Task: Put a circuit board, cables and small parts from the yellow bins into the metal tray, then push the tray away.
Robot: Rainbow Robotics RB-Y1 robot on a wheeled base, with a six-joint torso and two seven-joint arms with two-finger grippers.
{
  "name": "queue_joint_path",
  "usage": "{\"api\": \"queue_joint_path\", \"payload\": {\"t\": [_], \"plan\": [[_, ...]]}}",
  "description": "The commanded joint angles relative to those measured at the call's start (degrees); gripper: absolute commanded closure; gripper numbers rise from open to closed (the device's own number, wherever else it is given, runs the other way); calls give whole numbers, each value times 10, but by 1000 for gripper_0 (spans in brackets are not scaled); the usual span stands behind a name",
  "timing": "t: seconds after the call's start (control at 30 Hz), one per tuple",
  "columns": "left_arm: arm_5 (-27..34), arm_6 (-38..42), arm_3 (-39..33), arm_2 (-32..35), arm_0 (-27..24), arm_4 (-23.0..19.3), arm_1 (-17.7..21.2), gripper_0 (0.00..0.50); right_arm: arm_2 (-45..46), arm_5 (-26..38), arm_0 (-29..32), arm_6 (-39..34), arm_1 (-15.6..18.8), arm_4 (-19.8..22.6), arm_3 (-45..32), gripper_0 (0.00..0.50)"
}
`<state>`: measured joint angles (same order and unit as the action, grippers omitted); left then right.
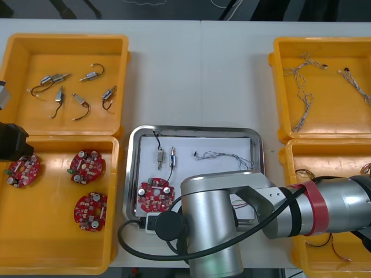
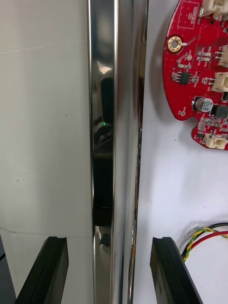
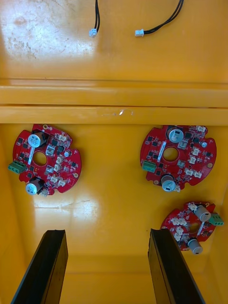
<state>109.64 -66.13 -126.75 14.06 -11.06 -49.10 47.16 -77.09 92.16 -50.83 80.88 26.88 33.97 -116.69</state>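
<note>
Tray rim straddled by right claw.

Light table; dark floor beyond far edge.

Rim of metal tray: polished, mirror-bright, throwing reflections; floor white and matt. The yellow bins: smooth moulded plastic, glossy, with glare patches. One circuit board: red lacquered face, slight sheen, white plastic connectors. On right gripper, fingers matt black. Shell of right arm: satin silver metal, glossy red band. The worktop: pale, smooth, matt.
</note>
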Motion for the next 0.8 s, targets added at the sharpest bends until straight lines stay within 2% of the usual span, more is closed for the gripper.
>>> {"api": "queue_joint_path", "payload": {"t": [0.03,0.43,0.8], "plan": [[4,-12,-16,19,10,6,25,0,-3,3,19,7,-3,-18,-21,0],[4,-12,-16,19,10,6,25,0,-3,2,39,13,-17,-47,-2,0],[4,-12,-16,19,10,6,25,0,-3,1,38,14,-21,-56,2,0]]}}
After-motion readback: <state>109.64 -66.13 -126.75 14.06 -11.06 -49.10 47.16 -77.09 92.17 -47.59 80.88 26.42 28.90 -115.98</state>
